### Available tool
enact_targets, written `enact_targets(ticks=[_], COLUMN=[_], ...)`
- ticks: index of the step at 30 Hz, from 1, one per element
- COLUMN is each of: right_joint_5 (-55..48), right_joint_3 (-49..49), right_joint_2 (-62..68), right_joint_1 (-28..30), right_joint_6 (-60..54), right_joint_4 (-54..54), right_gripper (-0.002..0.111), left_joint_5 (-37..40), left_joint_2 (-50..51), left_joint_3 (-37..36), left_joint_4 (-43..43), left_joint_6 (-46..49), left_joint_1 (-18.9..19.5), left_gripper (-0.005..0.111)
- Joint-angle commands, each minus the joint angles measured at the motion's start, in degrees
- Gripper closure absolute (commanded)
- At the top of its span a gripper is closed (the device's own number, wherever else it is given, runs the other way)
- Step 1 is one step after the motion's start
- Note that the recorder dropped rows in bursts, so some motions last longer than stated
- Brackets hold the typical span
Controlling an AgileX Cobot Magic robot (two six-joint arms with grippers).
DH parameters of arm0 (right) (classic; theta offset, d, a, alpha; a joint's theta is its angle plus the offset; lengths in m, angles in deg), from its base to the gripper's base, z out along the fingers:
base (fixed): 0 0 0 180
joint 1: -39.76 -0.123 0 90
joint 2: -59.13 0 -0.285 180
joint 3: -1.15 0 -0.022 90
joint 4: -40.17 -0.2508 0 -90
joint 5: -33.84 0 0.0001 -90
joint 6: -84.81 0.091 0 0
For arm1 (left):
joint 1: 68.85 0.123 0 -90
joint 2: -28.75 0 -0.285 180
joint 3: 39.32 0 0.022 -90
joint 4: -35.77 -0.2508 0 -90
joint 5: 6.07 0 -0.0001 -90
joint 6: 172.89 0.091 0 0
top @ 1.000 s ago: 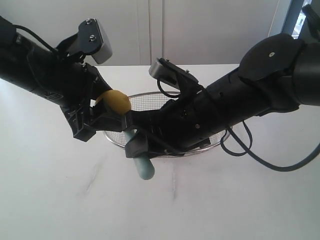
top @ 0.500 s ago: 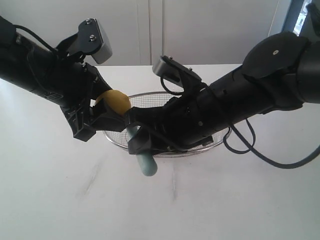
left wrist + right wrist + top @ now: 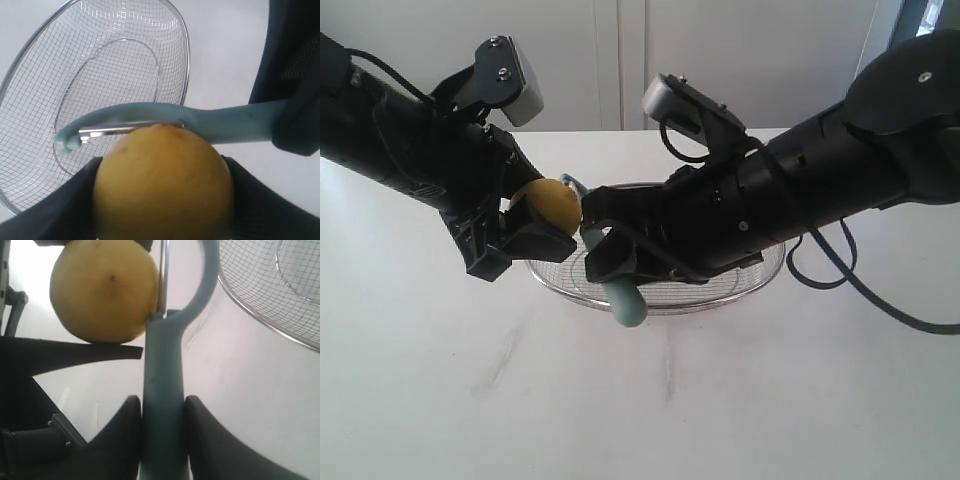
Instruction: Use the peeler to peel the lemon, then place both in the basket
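My left gripper (image 3: 525, 215) is shut on the yellow lemon (image 3: 549, 203) and holds it in the air at the basket's left end. In the left wrist view the lemon (image 3: 162, 182) fills the space between both black fingers. My right gripper (image 3: 162, 407) is shut on the pale teal handle of the peeler (image 3: 162, 410). The peeler's metal blade lies against the lemon (image 3: 105, 290), and its curved head (image 3: 120, 122) arches over the fruit. In the exterior view the peeler (image 3: 625, 300) points down from the lemon. The wire mesh basket (image 3: 760, 275) sits behind and below both arms.
The white table (image 3: 470, 400) spreads out in front of the arms. A white wall and cabinet doors stand behind. The right arm's black cable (image 3: 880, 310) loops over the table at the right. The basket (image 3: 75, 60) holds nothing that I can see.
The right arm has lifted and swung upward, drawing the peeler up along the lemon; its head now shows above the fruit. The left arm and the lemon have stayed still.
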Motion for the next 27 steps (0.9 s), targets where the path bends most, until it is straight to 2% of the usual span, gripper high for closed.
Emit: enact_targets(ticks=[1,8,21,27], right_joint_5=[0.7,4.1,2.4,2.0], right_joint_3=[-0.3,-0.3,-0.3,-0.3], right_joint_2=[-0.9,-0.9,-7.6,-12.4], right_joint_1=[0.4,0.4,0.4,0.4], right_joint_6=[0.1,7.2,7.3,9.2], right_joint_4=[-0.4,7.6,8.7,13.0], right_gripper=[0.108,0.108,0.108,0.108], left_joint_5=[0.8,0.8,0.8,0.8], left_joint_2=[-0.3,-0.7,-0.7,-0.7], left_joint_3=[-0.4,-0.4,-0.4,-0.4], left_joint_4=[0.9,0.9,0.9,0.9], left_joint_6=[-0.6,-0.7,-0.7,-0.7], left_joint_1=[-0.3,-0.3,-0.3,-0.3], left_gripper=[0.107,0.107,0.107,0.107])
